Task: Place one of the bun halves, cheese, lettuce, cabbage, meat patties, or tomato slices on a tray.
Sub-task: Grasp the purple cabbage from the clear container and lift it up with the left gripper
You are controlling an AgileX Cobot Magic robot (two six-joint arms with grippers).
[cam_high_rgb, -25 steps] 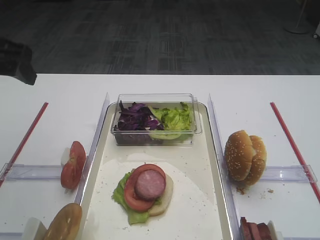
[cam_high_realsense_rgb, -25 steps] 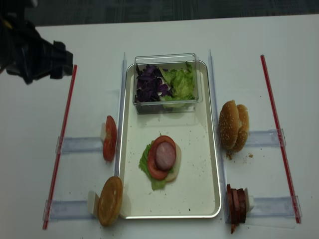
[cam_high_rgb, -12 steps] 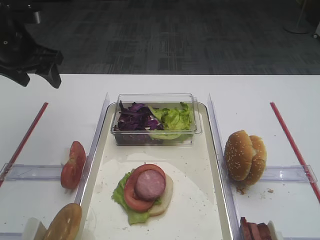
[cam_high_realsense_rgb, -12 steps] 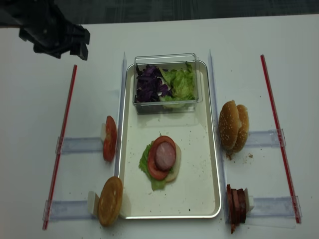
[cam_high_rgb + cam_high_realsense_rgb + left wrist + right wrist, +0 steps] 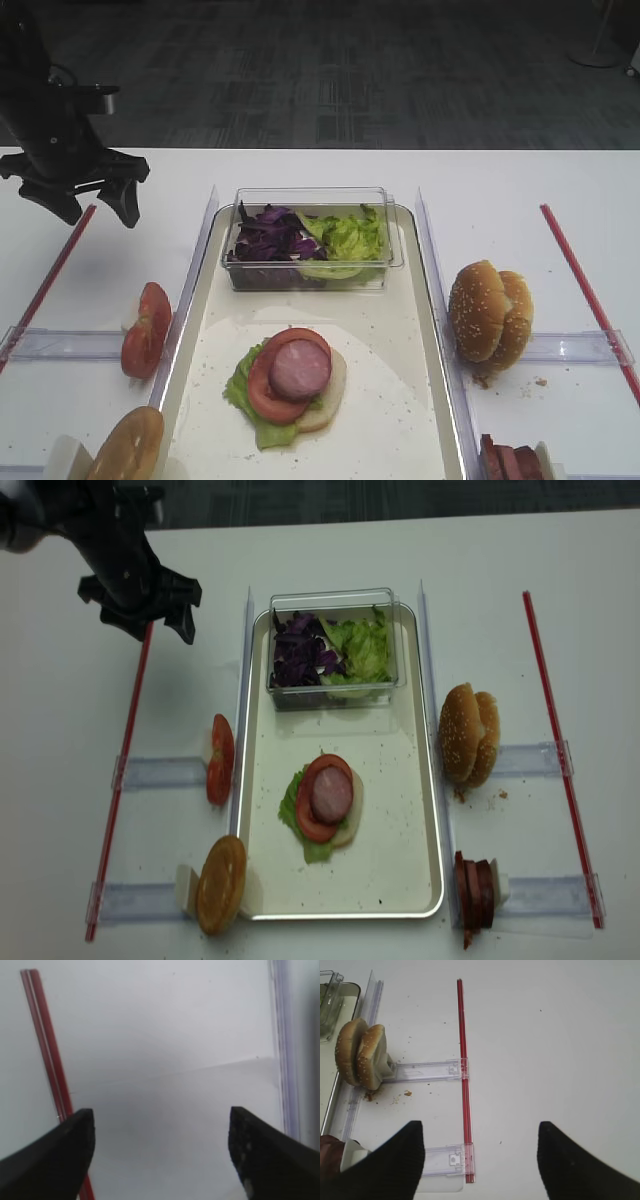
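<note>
Since a moment ago, the left gripper (image 5: 88, 208) has come further right, toward the tray (image 5: 432, 330); its jaws are wide apart and hold nothing, above bare table beside a red strip (image 5: 47, 272). Right gripper (image 5: 479, 1160) is also spread and empty. Purple cabbage (image 5: 268, 238) lies in a clear tub (image 5: 310, 272) on the tray's far end, beside the lettuce (image 5: 348, 238).

We find no readable text, labels, brands or numbers on anything here (any surface, any view).
</note>
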